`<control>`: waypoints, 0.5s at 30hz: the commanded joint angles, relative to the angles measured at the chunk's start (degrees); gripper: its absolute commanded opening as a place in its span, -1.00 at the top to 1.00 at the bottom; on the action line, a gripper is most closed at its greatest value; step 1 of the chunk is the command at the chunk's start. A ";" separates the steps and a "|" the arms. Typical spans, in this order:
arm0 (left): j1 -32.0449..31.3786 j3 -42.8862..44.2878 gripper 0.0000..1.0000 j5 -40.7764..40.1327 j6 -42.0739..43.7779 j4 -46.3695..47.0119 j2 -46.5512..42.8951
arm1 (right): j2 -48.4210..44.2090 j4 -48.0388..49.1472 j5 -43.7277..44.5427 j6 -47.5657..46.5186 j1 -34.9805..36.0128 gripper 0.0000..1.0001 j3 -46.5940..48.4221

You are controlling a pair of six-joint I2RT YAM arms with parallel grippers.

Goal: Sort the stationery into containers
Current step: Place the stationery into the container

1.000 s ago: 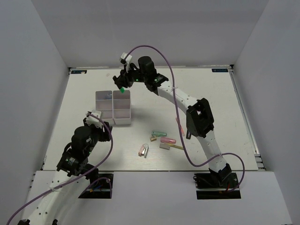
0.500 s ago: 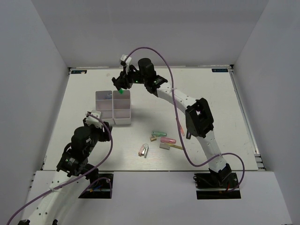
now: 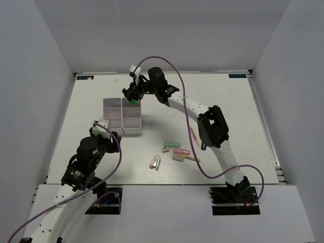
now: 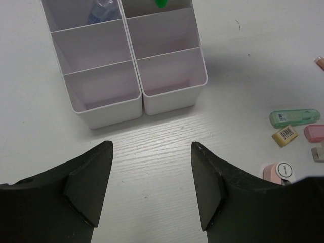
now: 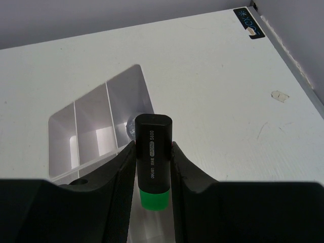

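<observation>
My right gripper (image 3: 132, 95) (image 5: 153, 154) is shut on a black highlighter (image 5: 152, 147). Its green cap (image 3: 132, 102) points down over the far right compartment of the white containers (image 3: 123, 116) (image 5: 76, 132). That cap also shows at the top of the left wrist view (image 4: 161, 3). My left gripper (image 3: 104, 126) (image 4: 152, 174) is open and empty, just in front of the containers (image 4: 126, 61). Loose stationery lies right of centre: a green piece (image 3: 172, 144) (image 4: 294, 117), a pink piece (image 3: 181, 151), a small yellow piece (image 4: 284, 135), a thin pink pencil (image 3: 194, 135) and a pink-white piece (image 3: 155, 162).
A bluish item (image 4: 101, 11) lies in the far left compartment; the two near compartments hold nothing. A grey eraser (image 3: 177, 157) and a yellow stick (image 3: 190, 159) lie among the loose items. White walls ring the table.
My right gripper has moved slightly lower with the highlighter, bringing the green cap down to the rim of the far right compartment. The left arm has not moved.
</observation>
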 commanded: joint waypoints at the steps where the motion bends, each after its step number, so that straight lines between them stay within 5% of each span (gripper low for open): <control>1: 0.18 -0.33 -0.47 -0.54 -0.36 1.05 -0.45 | -0.46 2.18 -0.23 -2.02 -0.33 0.88 -1.25; 5: 0.44 -0.33 -0.47 -0.71 -0.37 1.14 -0.63 | -1.08 1.66 -1.02 -3.16 -0.16 0.09 -1.95; 11: 0.17 -0.41 -0.47 -0.89 -0.45 1.14 -0.63 | -2.48 0.95 -0.67 -3.70 -0.16 -0.19 -2.22; 15: 0.17 -0.59 -0.42 -0.89 -0.54 1.14 -0.72 | -5.20 0.25 -0.58 -3.79 -0.25 -0.10 -2.31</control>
